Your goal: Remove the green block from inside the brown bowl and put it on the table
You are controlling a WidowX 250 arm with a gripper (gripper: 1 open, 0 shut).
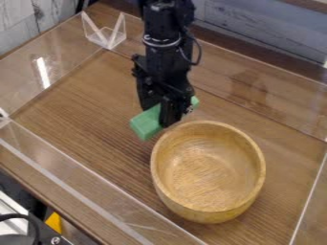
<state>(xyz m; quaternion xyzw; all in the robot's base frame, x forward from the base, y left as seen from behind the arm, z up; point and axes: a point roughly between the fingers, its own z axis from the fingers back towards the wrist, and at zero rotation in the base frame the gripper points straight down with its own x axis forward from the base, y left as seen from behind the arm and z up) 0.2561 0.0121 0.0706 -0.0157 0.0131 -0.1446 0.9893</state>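
Observation:
The green block (145, 123) sits between the black fingers of my gripper (163, 115), which points straight down and is shut on it. The block hangs low, at or just above the table (84, 120), a little left of the brown bowl's rim. Whether the block touches the wood I cannot tell. The brown bowl (161, 159) stands at the front right of the gripper, with nothing showing inside it. The black arm rises from the gripper toward the back.
Clear acrylic walls (71, 201) bound the tabletop on the near and left sides. A small clear acrylic piece (105, 33) stands at the back left. Bare wood lies left of the block.

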